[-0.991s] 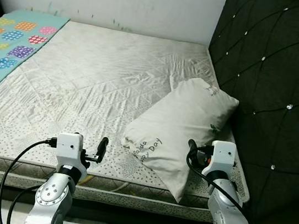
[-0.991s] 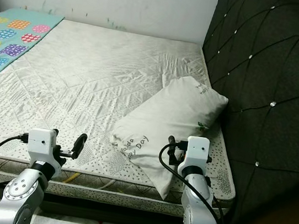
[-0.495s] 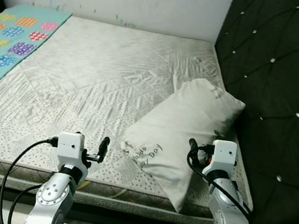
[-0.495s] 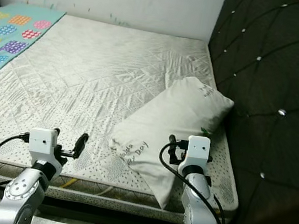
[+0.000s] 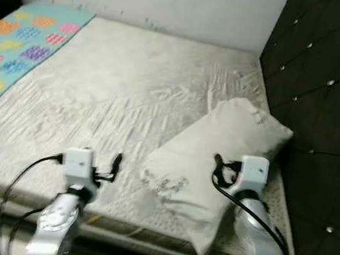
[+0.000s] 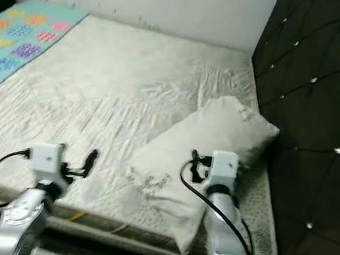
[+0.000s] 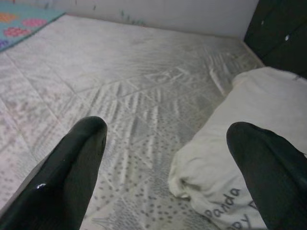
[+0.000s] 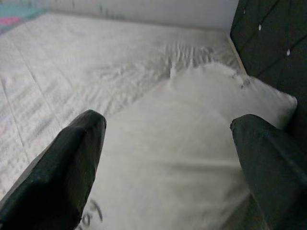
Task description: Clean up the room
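Right pincer (image 6: 195, 166) over white pillow (image 6: 209, 142), fingers spread, mattress (image 6: 106, 87) beneath

**Soft indoor light, motion-blurred head views**

Both eye views are smeared by motion blur: the printing on the pillow (image 5: 217, 153) is unreadable and the quilting of the mattress (image 5: 118, 88) looks soft. Light is even and diffuse, brightest on the mattress beside the pillow, with no hard shadows or glare. The dark headboard (image 5: 327, 92) behind the pillow swallows detail; only its studs glint. The wrist views are somewhat sharper on the mattress, while the near black fingers (image 7: 72, 167) are out of focus.
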`<state>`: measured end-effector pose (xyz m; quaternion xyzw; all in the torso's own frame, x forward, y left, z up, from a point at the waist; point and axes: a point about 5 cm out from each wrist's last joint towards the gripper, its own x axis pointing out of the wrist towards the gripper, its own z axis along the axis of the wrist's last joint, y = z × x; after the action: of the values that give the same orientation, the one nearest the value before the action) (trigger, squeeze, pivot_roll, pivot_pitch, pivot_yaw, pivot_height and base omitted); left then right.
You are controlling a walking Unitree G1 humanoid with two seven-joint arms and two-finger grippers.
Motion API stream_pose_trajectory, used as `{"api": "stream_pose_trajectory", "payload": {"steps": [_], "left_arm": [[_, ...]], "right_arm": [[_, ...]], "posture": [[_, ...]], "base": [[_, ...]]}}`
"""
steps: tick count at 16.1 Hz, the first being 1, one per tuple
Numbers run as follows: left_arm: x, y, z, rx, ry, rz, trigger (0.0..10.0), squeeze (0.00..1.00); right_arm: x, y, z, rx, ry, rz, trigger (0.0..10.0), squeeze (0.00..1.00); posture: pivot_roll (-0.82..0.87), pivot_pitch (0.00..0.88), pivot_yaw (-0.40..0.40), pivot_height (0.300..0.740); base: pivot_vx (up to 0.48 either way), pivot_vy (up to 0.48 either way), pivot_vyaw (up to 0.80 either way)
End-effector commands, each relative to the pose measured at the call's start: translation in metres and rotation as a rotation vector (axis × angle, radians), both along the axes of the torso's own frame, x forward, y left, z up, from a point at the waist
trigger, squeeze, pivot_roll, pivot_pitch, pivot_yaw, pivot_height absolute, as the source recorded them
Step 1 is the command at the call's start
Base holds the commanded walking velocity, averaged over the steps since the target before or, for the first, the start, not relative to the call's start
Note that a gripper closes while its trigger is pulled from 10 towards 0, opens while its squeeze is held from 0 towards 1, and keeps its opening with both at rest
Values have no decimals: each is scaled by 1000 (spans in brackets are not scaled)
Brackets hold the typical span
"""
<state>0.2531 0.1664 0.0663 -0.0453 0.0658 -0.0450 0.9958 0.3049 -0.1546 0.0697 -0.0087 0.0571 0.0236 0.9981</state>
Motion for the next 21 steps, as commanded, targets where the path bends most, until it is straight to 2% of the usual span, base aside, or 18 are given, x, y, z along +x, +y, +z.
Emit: {"api": "stream_pose_trajectory", "payload": {"steps": [1,7,18,21], "left_arm": [[2,-7,2,-11,-9,-22,10000,0],[3,-9,2,-20,-3,-32,10000,0],[1,-9,-6,-21,46,-3,10000,0],[1,-10,-6,-22,49,-5,10000,0]], "right_arm": [[-2,-11,0,-21,-7,-31,10000,0],[-3,-13,0,-28,-6,-40,10000,0],[-5,-14,-5,-28,22,-38,10000,0],[-5,-15,-5,-29,21,-40,10000,0]], "posture": [[-78,0,-22,740],[-85,0,-19,740],[-83,0,-25,740],[-83,0,-25,740]], "base": [[307,0,0],[263,0,0],[0,0,0],[0,0,-800]]}}
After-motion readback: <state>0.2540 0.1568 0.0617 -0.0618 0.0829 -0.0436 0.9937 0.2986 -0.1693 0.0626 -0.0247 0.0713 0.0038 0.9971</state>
